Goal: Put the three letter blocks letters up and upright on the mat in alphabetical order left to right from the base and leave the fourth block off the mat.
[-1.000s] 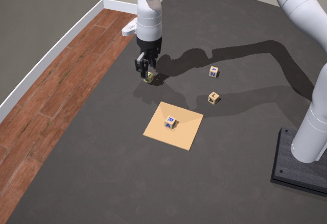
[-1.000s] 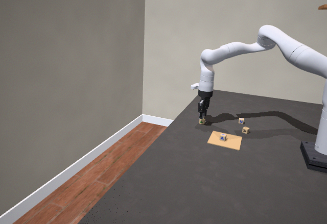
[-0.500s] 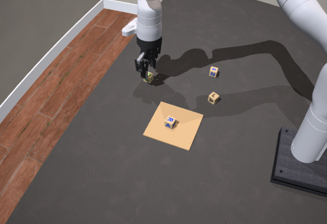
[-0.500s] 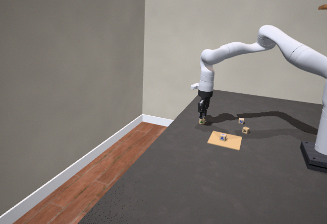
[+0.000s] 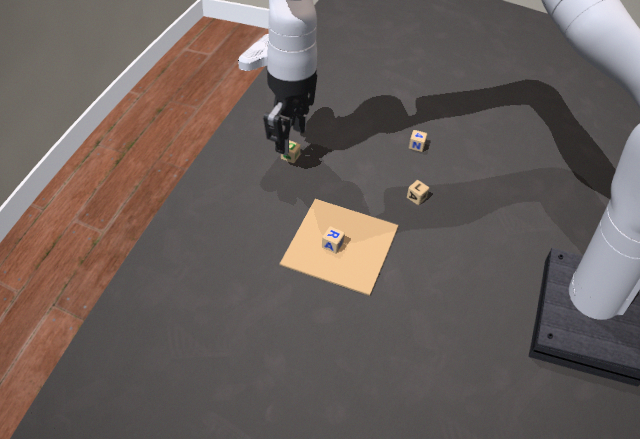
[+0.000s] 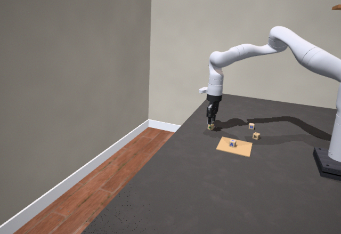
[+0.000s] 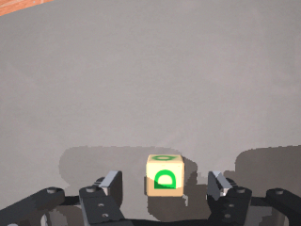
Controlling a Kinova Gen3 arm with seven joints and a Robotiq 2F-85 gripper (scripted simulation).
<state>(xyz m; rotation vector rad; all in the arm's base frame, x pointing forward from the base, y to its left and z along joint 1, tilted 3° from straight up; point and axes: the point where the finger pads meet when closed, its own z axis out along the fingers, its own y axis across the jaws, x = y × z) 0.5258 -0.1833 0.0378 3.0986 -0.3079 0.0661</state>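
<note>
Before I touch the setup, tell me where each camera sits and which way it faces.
Top: high up, facing steeply down at the mat; arm, base and fingers show.
Exterior: off to one side, lower, facing across the table toward the walls; same body parts.
Wrist: on the arm, facing past its fingers at the green-lettered block.
Top and exterior share all four blocks.
</note>
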